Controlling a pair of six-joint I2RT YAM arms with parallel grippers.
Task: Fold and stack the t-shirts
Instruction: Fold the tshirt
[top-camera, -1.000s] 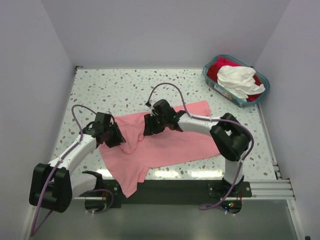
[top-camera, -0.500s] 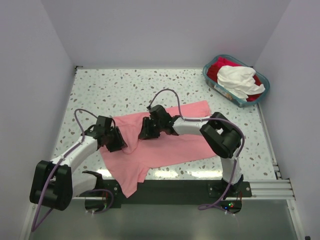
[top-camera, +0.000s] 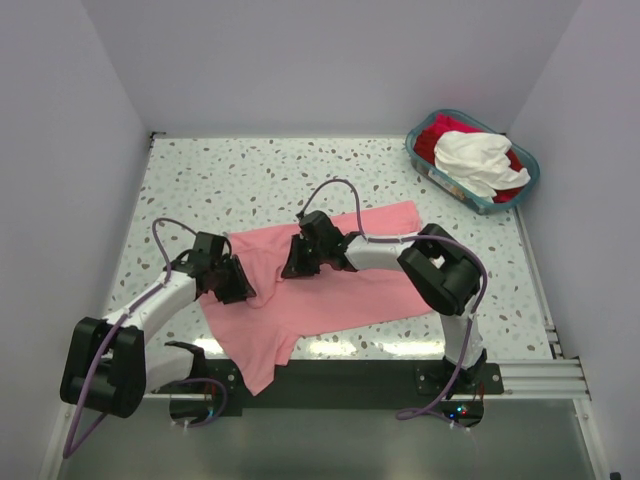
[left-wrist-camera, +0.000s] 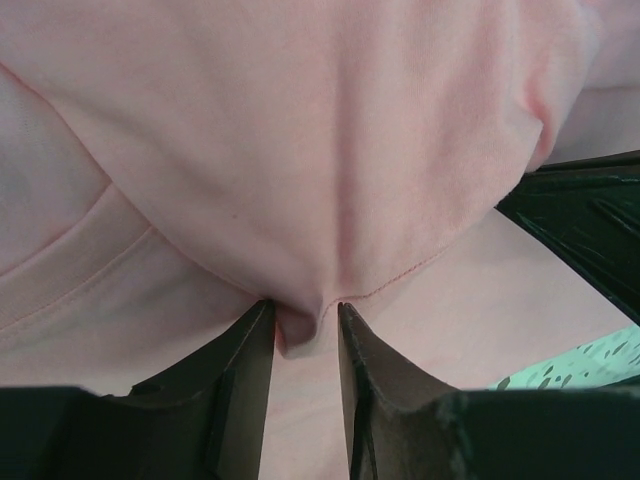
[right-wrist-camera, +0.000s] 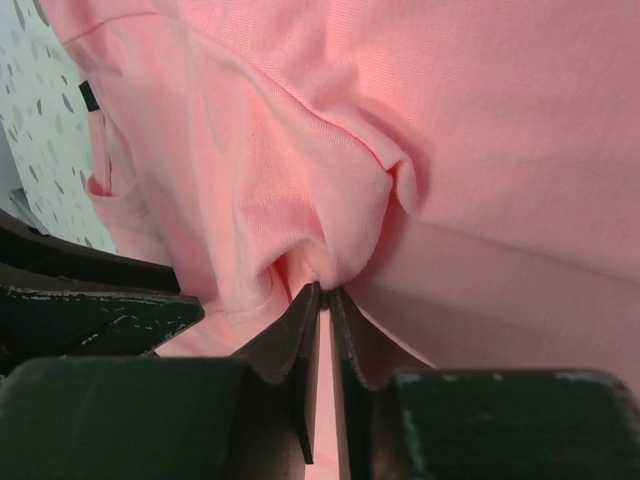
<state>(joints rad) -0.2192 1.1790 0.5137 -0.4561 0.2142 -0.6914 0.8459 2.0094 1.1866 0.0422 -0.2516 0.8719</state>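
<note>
Speckled table (top-camera: 250, 170): left claw (left-wrist-camera: 305, 320) closing on pink tee, right claw (right-wrist-camera: 325, 295) pinches it; contact hidden overhead.

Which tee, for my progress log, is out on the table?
The salmon-pink t-shirt, spread on the table. The white t-shirt and red t-shirt are heaped in the teal basket.

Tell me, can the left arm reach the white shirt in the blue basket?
Probably not. The white shirt lies in the basket at the far right corner. The left gripper is over on the left, closing on the pink shirt, and the right arm stands between them.
</note>
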